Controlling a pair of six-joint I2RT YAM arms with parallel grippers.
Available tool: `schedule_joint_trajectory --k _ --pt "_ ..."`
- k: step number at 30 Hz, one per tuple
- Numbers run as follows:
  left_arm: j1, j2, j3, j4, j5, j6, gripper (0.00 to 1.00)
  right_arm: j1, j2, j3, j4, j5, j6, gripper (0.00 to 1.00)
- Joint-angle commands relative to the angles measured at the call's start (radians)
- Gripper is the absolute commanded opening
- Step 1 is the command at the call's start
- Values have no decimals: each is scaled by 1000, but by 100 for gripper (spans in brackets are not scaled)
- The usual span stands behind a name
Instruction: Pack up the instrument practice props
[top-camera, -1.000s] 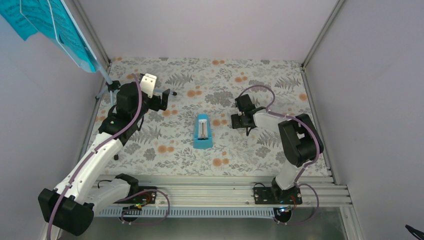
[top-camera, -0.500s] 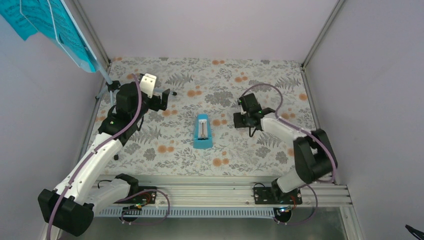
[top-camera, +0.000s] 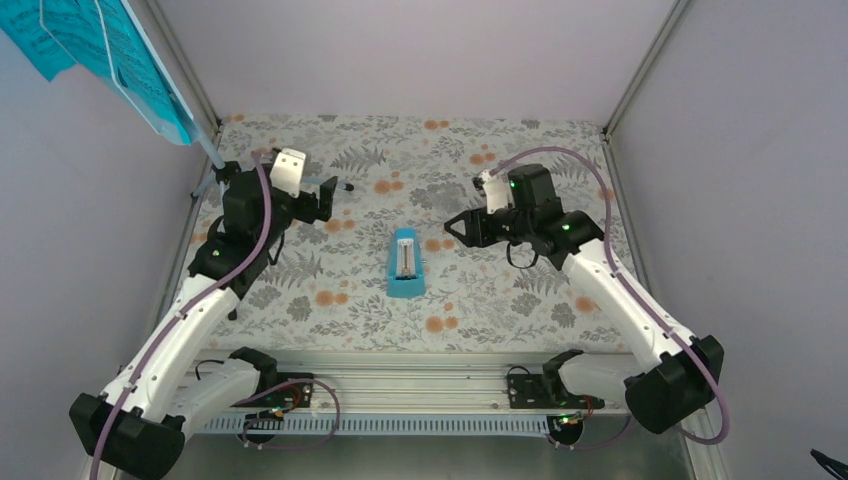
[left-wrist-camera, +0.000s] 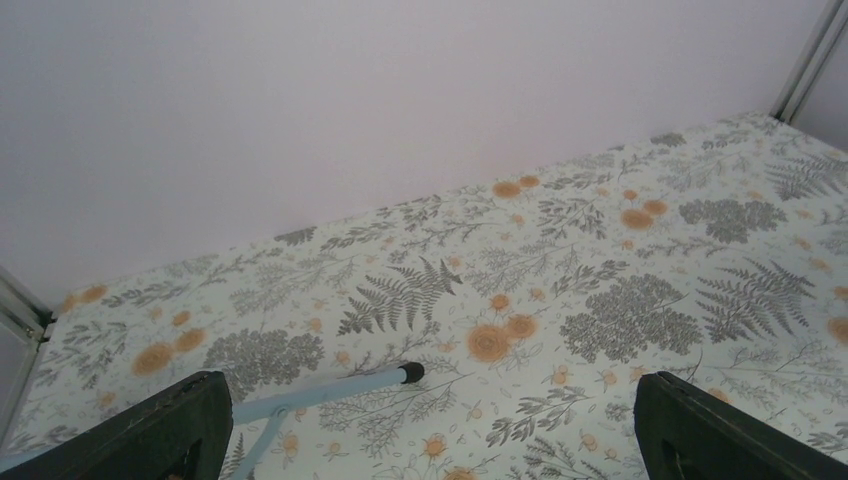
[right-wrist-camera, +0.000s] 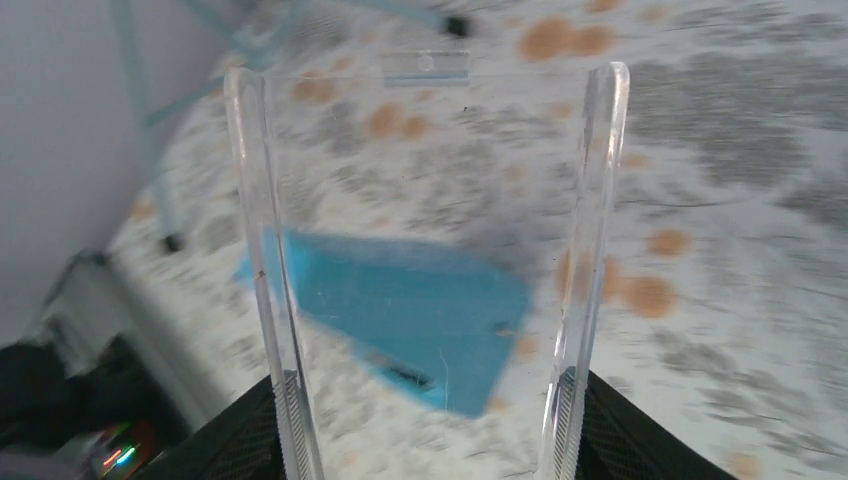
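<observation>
The left arm (top-camera: 190, 315) reaches toward the far left corner of the floral surface (top-camera: 520, 140). Its jaws are spread as wide as they go and pinch nothing. The two black fingers (left-wrist-camera: 150, 435) sit at either edge of the wrist view. One thin leg (left-wrist-camera: 320, 388) of the pale blue music stand (top-camera: 160, 100) lies low in the gap ahead of them. The leg is nearer the left finger and touches neither, and its black foot cap (left-wrist-camera: 410, 373) points toward the middle of the gap. The stand's desk rises up and to the left of these jaws, with the turquoise sheet-music pages (top-camera: 60, 35) resting on it.

The right arm (top-camera: 610, 285) bends in from the right, its jaws pointing left across the surface. They stand partly apart around a clear plastic piece. Its clear sides (right-wrist-camera: 262, 270) frame the small blue metronome (top-camera: 404, 262), which lies on its back beyond and below them, apart from both tips. The wrist view is blurred.
</observation>
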Motion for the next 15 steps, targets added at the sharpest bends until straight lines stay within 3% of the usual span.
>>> schedule_joint_trajectory --k 1,7,15 --pt "2 -50 51 -14 21 -91 100 60 -28 69 -102 -333 -61 48" --pt "3 -71 136 -133 315 -155 100 176 -25 96 -128 -514 -93 48" --pt "1 -68 115 -258 1028 -143 96 266 -4 0 -148 -574 -141 49"
